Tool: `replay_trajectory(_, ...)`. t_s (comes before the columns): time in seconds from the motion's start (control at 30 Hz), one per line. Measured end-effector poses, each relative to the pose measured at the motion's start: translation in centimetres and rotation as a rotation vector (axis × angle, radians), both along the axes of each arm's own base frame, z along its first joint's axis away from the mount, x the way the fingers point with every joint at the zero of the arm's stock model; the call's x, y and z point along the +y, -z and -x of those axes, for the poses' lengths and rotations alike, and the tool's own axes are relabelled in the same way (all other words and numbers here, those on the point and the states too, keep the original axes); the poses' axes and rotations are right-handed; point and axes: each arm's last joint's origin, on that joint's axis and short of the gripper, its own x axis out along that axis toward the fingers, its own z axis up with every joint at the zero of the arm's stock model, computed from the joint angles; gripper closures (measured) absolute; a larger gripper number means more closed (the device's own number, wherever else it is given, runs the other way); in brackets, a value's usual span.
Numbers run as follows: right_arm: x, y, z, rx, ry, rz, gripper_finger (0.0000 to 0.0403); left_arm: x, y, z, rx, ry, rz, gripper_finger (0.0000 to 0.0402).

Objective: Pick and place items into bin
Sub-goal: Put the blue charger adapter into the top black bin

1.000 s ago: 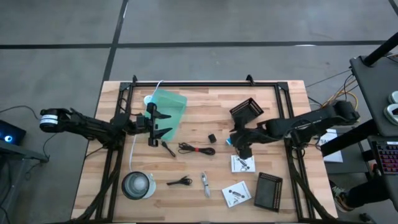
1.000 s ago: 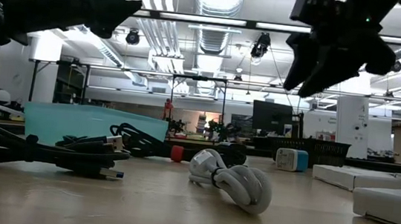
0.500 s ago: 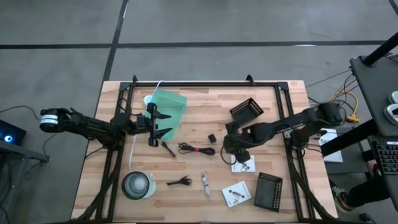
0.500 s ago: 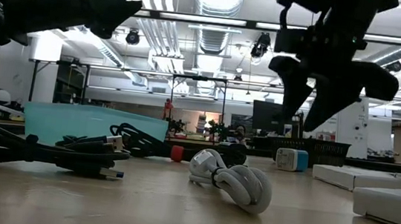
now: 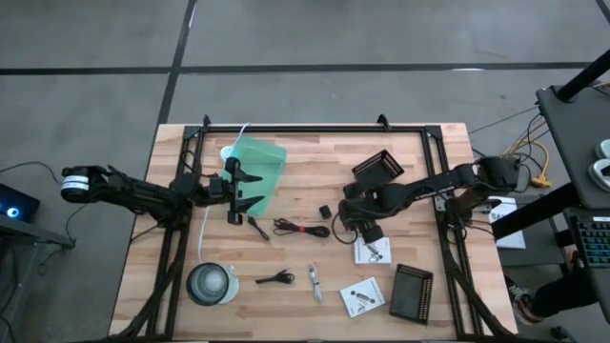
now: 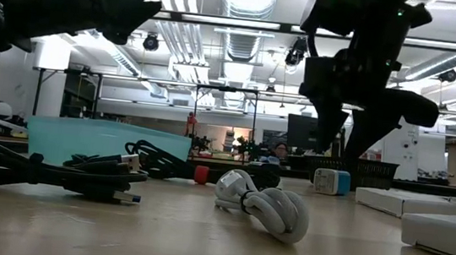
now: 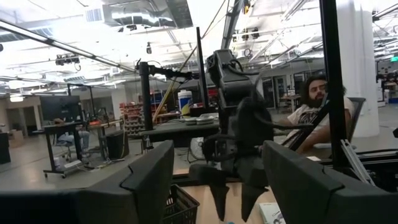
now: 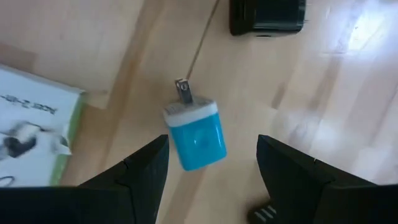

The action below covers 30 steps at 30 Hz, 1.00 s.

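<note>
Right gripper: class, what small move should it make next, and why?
Probably lower straight down. The right gripper hangs open above the blue charger, which lies on the table between its fingers in the wrist view, untouched. The left gripper waits by the bin.

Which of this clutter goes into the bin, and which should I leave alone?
For the bin:
blue charger plug, under the open right gripper
tiny black cube
black coiled cable
white printed packets

Leave:
round clear lidded tub
black mesh trays
</note>
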Motion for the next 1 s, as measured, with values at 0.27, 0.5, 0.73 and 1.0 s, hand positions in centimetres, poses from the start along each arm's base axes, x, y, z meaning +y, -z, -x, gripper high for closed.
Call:
replay_trajectory(0.27, -1.3, 0.4, -0.2, 0.02, -0.016, -0.078, 0.0174, 0.0, 0.0, 0.0, 0.001, 0.0, 0.0, 0.0173)
replay_trajectory(0.5, -1.3, 1.4, -0.6, 0.049, -0.06, -0.067, 0.0174, 0.0, 0.0, 0.0, 0.002, 0.001, 0.0, 0.0173)
replay_trajectory(0.73, -1.2, 2.6, -0.8, 0.086, -0.068, -0.066, 0.0174, 0.0, 0.0, 0.0, 0.002, 0.001, 0.0, 0.0173)
replay_trajectory(1.0, -1.2, 2.6, -0.9, 0.082, -0.072, -0.073, 0.0174, 0.0, 0.0, 0.0, 0.002, 0.001, 0.0, 0.0173)
